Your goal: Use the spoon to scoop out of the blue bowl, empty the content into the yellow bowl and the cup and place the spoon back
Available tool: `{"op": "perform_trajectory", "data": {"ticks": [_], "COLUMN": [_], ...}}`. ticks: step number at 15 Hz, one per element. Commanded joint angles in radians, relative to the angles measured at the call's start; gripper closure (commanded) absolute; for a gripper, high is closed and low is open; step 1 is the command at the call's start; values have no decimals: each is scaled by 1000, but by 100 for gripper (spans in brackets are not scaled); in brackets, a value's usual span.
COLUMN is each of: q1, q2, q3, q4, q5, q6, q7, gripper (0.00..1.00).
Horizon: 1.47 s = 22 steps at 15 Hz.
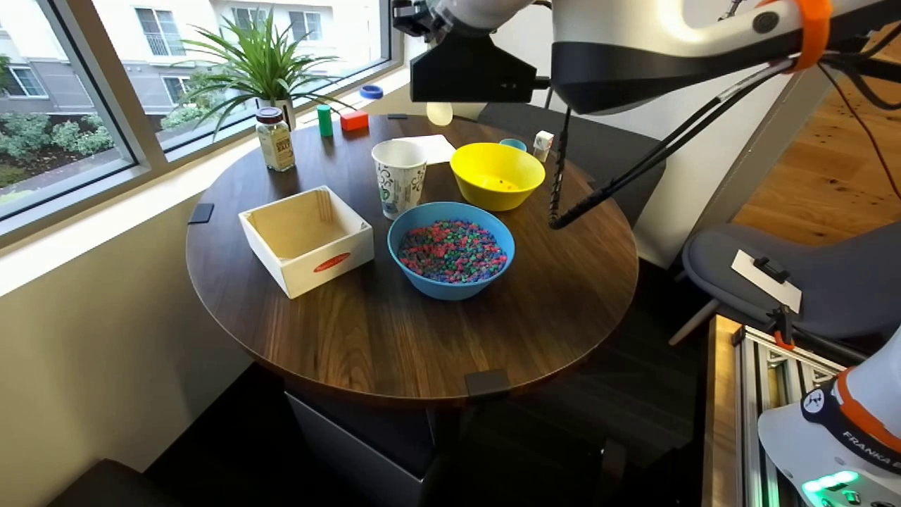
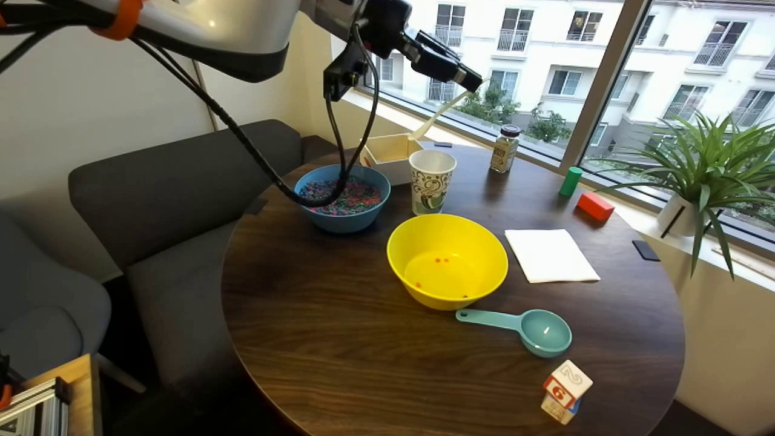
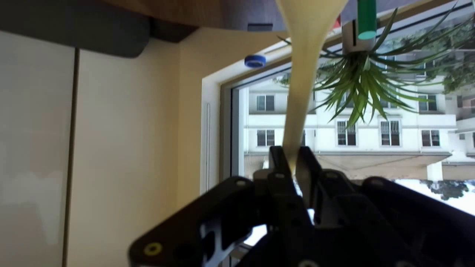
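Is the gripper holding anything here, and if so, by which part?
Yes, the spoon: the gripper is shut on the end of its handle.

Rd. dk. wood table (image 1: 338, 324). On it: blue bowl (image 1: 450, 291) w/ open wooden box (image 1: 310, 274) just beside; paper cup (image 2: 431, 186), upright, nr. both; yellow bowl (image 2: 448, 275); teal measuring scoop (image 2: 545, 333) nr. that; flat wht. square (image 2: 552, 256); toy-block stack (image 2: 567, 387); green cylinder (image 2: 570, 181) nr. red block (image 2: 596, 206); labelled jar (image 1: 276, 146), lid on; blk. pads (image 1: 487, 382) at rim.
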Motion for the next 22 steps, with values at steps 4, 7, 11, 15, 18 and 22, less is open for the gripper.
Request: {"op": "perform_trajectory", "data": {"ticks": [4, 7, 11, 15, 18, 22], "q1": [-48, -54, -66, -80, -90, -99], "q2": [-167, -201, -222, -224, -210, -207], "q3": [-35, -53, -70, -77, -86, -95], "q4": [-218, -269, -298, -306, -321, -360], "q5": [442, 656, 848, 888, 892, 919], "q6": [136, 93, -14, -114, -143, -137], "q7": [-216, -335, -432, -452, -472, -512], "gripper": [97, 97, 97, 97, 97, 97]}}
